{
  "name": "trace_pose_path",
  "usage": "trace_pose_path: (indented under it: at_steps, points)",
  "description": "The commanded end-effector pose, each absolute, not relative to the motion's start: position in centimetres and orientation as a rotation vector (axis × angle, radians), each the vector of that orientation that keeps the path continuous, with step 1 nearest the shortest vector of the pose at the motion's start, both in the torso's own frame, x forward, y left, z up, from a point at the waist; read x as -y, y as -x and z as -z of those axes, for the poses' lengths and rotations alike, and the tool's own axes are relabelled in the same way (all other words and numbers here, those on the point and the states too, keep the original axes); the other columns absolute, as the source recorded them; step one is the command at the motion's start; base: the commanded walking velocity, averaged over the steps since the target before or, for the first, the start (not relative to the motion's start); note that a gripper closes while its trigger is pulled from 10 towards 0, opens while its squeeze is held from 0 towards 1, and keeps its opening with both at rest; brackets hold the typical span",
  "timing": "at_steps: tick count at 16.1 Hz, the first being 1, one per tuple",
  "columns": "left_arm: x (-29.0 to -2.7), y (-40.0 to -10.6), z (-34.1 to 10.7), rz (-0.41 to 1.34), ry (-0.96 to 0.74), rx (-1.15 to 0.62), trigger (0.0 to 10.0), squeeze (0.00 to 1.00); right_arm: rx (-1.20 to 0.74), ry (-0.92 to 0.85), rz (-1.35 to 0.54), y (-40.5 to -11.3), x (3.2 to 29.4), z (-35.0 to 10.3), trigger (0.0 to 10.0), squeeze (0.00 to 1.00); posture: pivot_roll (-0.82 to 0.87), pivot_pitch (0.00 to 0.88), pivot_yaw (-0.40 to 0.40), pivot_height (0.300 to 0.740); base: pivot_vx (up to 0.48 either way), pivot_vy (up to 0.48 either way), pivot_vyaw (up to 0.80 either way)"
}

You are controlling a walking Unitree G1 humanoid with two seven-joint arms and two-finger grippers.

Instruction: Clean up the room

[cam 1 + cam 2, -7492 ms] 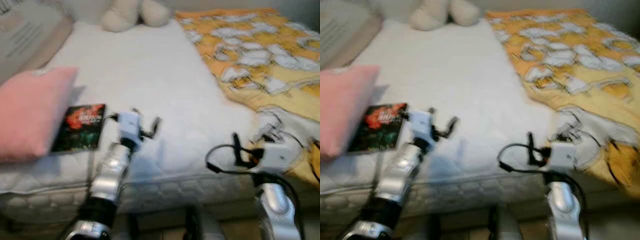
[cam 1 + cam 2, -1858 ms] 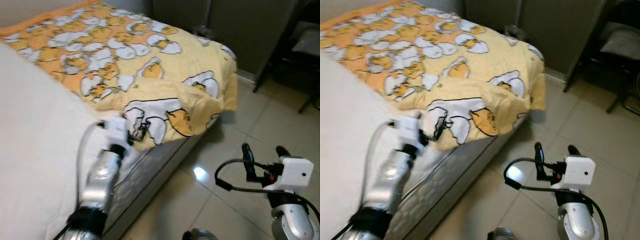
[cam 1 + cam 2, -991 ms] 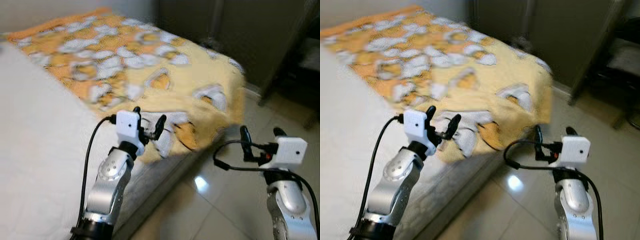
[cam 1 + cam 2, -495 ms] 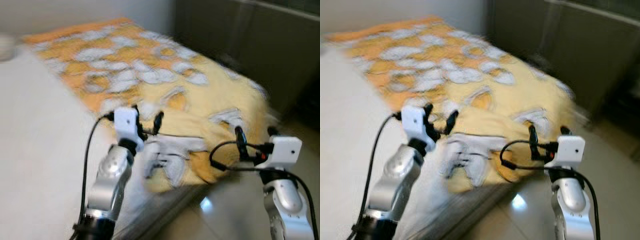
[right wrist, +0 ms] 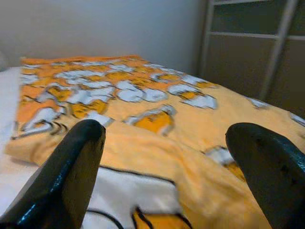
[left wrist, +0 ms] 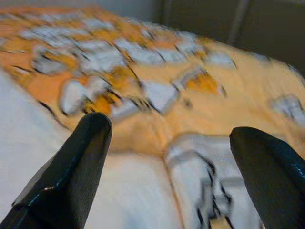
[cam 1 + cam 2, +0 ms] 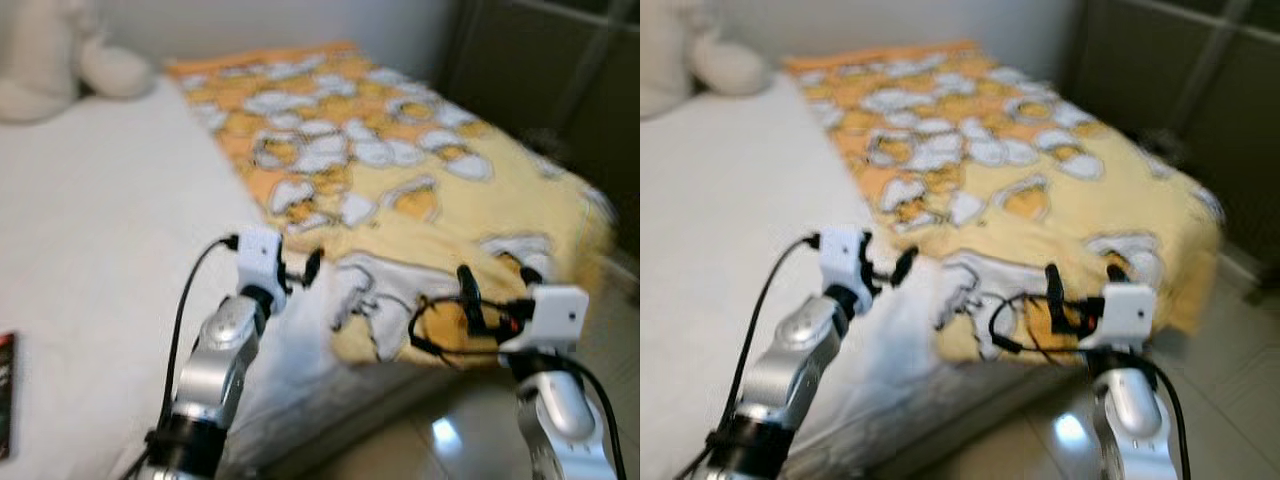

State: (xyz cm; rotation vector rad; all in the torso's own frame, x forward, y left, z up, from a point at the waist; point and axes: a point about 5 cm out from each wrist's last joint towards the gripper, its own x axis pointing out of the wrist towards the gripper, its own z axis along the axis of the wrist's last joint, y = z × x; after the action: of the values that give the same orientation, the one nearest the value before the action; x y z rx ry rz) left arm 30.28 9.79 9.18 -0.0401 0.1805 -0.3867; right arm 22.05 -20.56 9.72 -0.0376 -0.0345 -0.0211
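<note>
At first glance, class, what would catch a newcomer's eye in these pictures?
The yellow-orange patterned blanket stands out, spread over the right side of the white bed, its near corner rumpled at the edge. Both open claws hover by that corner: the left claw over the mattress, the right claw at the bed's edge.

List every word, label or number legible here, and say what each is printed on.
No text can be read in these pictures.
The yellow blanket carries only cartoon shapes, no lettering.
The dark book at the mattress edge is cut off and blurred; any print on it is unreadable.
The left claw and right claw housings show no legible markings.
</note>
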Motion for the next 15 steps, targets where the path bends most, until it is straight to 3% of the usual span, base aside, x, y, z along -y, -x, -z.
trace_pose_path:
  at_steps: [1,5,6,10,15]
  points:
    - [-9.0,-30.6,-8.1,0.424,0.013,-0.226,10.0,0.0,0.037,0.033,0.034,-22.2,20.7,-10.0,10.0,0.0,-0.17,0.0,0.0,0.74,0.0,0.0,0.0]
    - [-8.6,-31.7,-4.9,0.35,-0.068,-0.351,10.0,0.0,-0.06,0.035,0.01,-19.4,21.1,-8.2,10.0,0.01,-0.22,0.031,-0.026,0.74,0.0,0.0,0.0]
    - [-8.9,-31.9,-4.0,0.291,-0.094,-0.389,10.0,0.0,-0.124,0.057,-0.004,-17.4,21.9,-7.5,10.0,0.01,-0.25,0.067,-0.037,0.74,0.0,0.0,0.0]
    - [-8.6,-32.2,-3.2,0.243,-0.074,-0.427,10.0,0.0,-0.195,0.087,0.012,-14.0,22.9,-7.8,10.0,0.01,-0.34,0.153,-0.056,0.74,0.0,0.0,0.0]
    - [-7.9,-32.0,-2.8,0.234,-0.064,-0.434,10.0,0.0,-0.238,0.074,-0.01,-11.8,22.4,-8.1,10.0,0.01,-0.37,0.21,-0.052,0.74,0.0,0.0,0.0]
